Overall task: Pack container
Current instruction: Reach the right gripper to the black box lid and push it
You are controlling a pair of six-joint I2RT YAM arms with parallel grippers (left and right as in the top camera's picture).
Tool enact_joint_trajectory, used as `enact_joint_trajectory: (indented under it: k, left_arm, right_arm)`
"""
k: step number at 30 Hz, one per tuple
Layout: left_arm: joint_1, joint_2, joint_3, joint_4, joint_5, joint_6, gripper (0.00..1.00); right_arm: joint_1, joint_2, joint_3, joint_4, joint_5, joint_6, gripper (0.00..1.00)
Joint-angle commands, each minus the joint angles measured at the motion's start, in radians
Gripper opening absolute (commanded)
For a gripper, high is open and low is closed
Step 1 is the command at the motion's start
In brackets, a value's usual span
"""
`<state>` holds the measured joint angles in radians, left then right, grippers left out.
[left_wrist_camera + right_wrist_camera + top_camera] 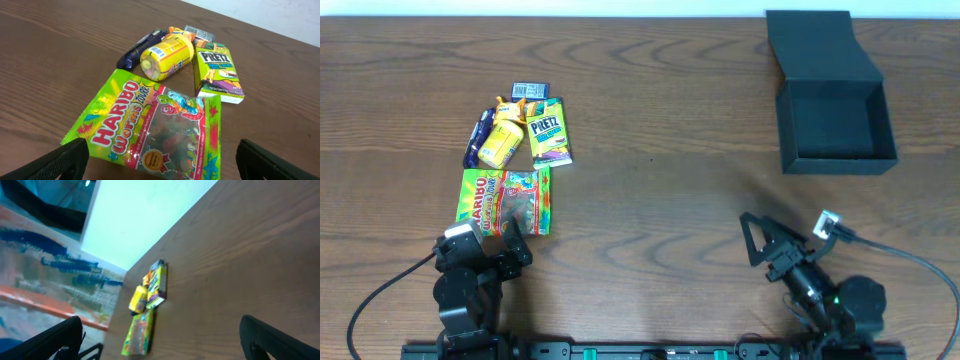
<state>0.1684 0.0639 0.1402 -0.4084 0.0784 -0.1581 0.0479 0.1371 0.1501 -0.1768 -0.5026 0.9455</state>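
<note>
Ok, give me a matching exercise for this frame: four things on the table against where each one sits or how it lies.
Things:
1. container
2. Haribo bag
3. Pretz box
4. yellow canister

Places or states:
A. on its side, next to a dark blue bar
B. flat, just ahead of the left gripper
C. lid open, alone at far right
D. green, flat, a small dark packet at its far end

Pairs: 1-C, 2-B, 3-D, 4-A
</note>
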Motion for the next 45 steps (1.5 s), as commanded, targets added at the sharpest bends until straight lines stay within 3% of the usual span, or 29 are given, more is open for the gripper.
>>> enact_joint_trajectory:
  k: [1,7,15,25,36,40,43,45]
  left_arm:
    - [0.003,-0.006,-0.020,-0.005,-0.008,0.001,0.95]
    - [0.003,-0.006,-0.020,-0.005,-0.008,0.001,0.95]
    - [0.003,-0.006,-0.020,-0.005,-0.008,0.001,0.95]
    - [0.003,-0.006,-0.020,-0.005,-0.008,0.001,0.95]
    - [0.003,-0.006,-0.020,-0.005,-0.008,0.001,0.95]
    - [0.003,-0.006,-0.020,-0.005,-0.008,0.001,0.95]
    - [0.003,-0.006,-0.020,-0.005,-0.008,0.001,0.95]
    - [0.003,-0.006,-0.020,-0.005,-0.008,0.001,0.95]
  right_arm:
    - [-0.008,0.124,0.013,0.056,0.026,-0.090,0.99]
    - [-0.008,0.461,0.141,0.107,0.100,-0.268,0.99]
    - [-0.008,0.958,0.533,0.056,0.185,-0.535,0.99]
    - [-0.008,1.291,0.881,-0.063,0.505,-0.727,0.99]
    - [-0.029,1.546,0.937,-0.013,0.634,-0.752,0.98]
    - [-0.041,1.615,0.936,-0.002,0.626,-0.752,0.90]
    - [-0.042,1.663,0.936,0.001,0.626,-0.752,0.70]
    - [-0.041,1.684,0.936,0.000,0.625,-0.752,0.48]
